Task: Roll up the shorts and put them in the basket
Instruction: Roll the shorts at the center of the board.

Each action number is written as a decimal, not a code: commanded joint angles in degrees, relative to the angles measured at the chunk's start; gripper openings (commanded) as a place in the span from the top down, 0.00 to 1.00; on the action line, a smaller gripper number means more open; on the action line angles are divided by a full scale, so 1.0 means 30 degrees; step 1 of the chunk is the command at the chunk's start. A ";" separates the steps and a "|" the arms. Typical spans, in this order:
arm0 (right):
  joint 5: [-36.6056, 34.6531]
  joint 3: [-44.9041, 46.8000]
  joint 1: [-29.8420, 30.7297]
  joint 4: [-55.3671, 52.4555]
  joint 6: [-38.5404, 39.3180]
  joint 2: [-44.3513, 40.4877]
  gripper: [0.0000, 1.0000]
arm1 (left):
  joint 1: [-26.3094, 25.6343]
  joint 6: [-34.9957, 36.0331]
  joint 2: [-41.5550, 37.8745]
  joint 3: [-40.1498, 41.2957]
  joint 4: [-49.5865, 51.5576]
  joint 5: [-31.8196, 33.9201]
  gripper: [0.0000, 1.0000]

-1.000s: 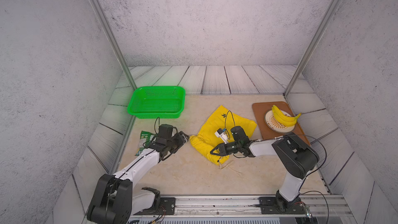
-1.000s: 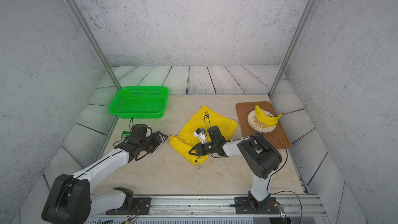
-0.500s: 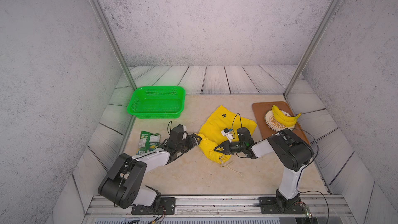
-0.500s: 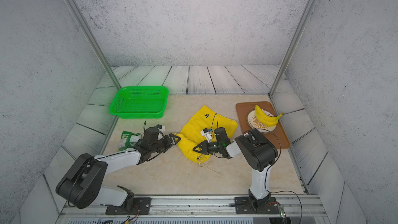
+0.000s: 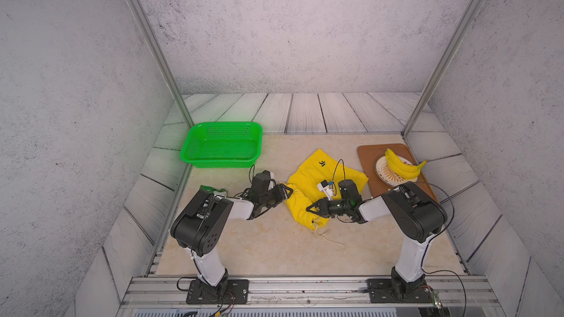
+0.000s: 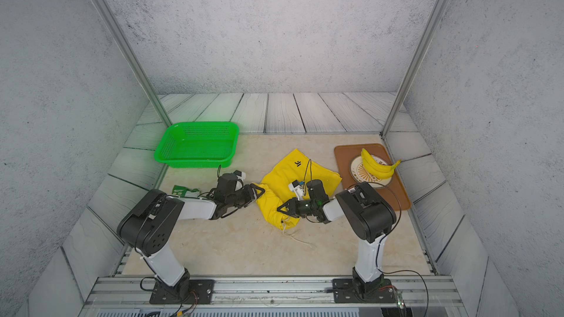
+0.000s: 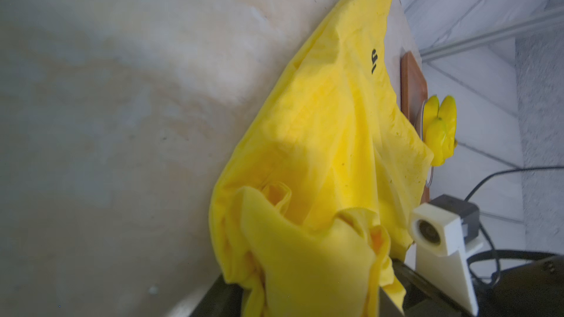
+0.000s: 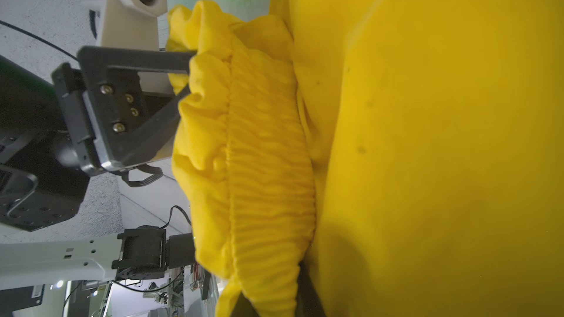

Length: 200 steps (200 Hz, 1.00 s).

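Closing left claw on left edge of shorts (image 5: pixel 308 175); gripping bunched waistband at near edge with right claw (image 5: pixel 309 209), on counter (image 5: pixel 268 248).

I see my beige surface (image 5: pixel 268 248) carrying a green mesh basket (image 5: pixel 219 163), the yellow shorts (image 5: pixel 314 178) and a brown tray (image 5: pixel 367 163). A green packet (image 6: pixel 180 191) lies near its left edge.

Shorts (image 5: pixel 317 178) mid – basket (image 5: pixel 222 163) L, bananas (image 5: pixel 399 164) R.

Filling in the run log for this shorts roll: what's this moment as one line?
shorts: near edge bunched, far part flat | left gripper: closing on bunched end | right gripper: shut on waistband | roll: unfinished
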State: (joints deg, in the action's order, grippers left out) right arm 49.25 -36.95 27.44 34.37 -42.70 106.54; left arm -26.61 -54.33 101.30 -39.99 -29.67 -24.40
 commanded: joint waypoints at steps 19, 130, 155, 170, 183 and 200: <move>-0.2621 0.0968 -0.0042 -0.6101 0.3181 -0.1450 0.74 | 0.0198 -0.0068 0.2000 -0.0387 0.2368 0.1597 0.77; -0.9825 0.0357 0.1912 -1.5798 0.6686 -0.8490 0.67 | 0.0094 0.1073 0.1551 -0.1905 0.5581 0.1573 1.00; -1.3558 -0.1649 0.3970 -1.8657 0.8197 -1.0902 0.65 | -0.0065 0.1164 0.1252 -0.1975 0.6498 0.1602 1.00; -1.4989 -0.2871 0.5440 -1.9343 0.8761 -1.1099 0.64 | -0.0120 0.1038 0.1160 -0.2054 0.6885 0.1514 1.00; -1.6205 -0.3777 0.6714 -1.9490 0.9160 -1.0684 0.63 | -0.0106 0.0828 0.1042 -0.2041 0.7221 0.1535 1.00; -1.7697 -0.4678 0.8218 -1.9202 0.9681 -0.9681 0.60 | -0.0150 0.0490 0.0973 -0.2152 0.7729 0.1485 1.00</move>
State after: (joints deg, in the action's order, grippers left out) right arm 6.33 -47.83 47.55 -18.52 -17.98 74.52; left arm -27.14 -52.80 103.42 -47.57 -18.63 -24.14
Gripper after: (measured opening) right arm 0.384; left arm 0.231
